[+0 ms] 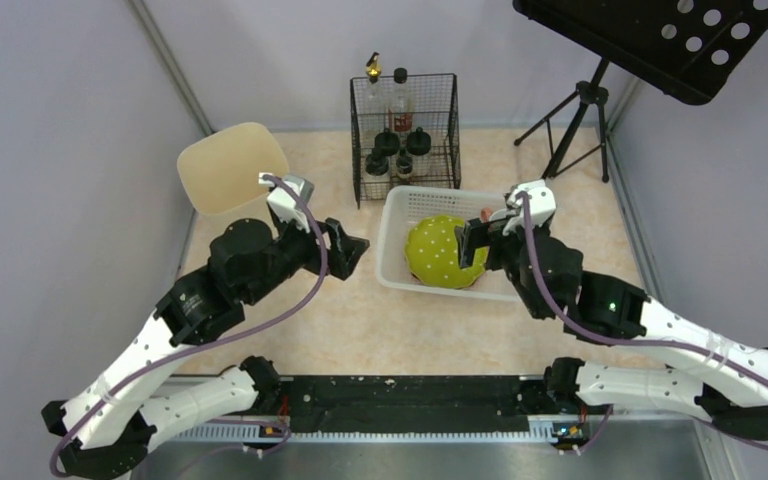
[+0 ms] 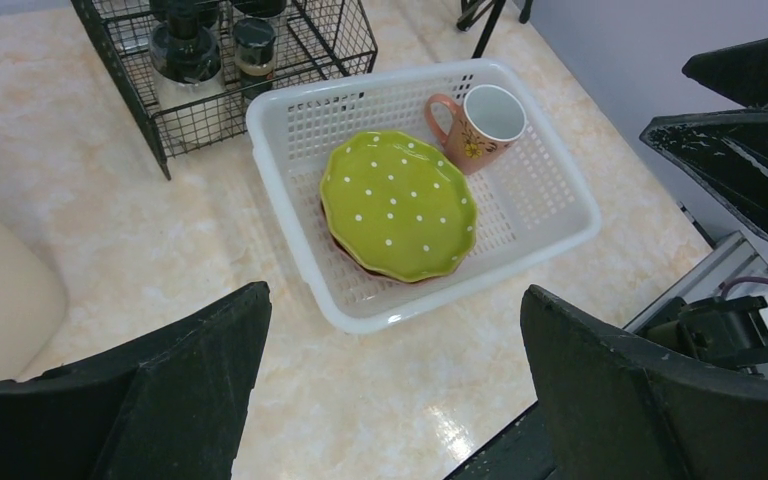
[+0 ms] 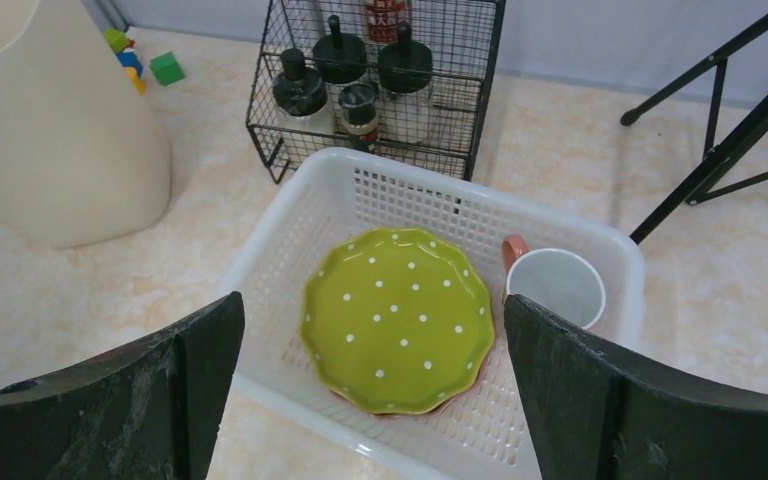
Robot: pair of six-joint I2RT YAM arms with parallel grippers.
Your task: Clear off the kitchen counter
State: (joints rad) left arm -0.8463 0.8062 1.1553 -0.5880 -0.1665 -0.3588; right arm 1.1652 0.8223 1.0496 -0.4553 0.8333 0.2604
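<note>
The kitchen counter (image 1: 320,320) is beige-pink marbled stone. On it stands a white plastic basket (image 1: 392,235) (image 2: 290,210) (image 3: 270,235) holding a green dotted plate (image 1: 438,250) (image 2: 398,203) (image 3: 396,317) stacked on a reddish one, and a pink mug (image 2: 480,125) (image 3: 556,285). My left gripper (image 1: 352,252) (image 2: 395,385) is open and empty, over the counter left of the basket. My right gripper (image 1: 472,240) (image 3: 375,385) is open and empty, above the basket's near right part over the plate.
A black wire rack (image 1: 405,135) (image 3: 380,85) of bottles stands behind the basket. A cream bin (image 1: 232,165) (image 3: 55,120) stands at the back left, coloured blocks (image 3: 150,65) beside it. A black stand's tripod (image 1: 575,125) sits at the back right.
</note>
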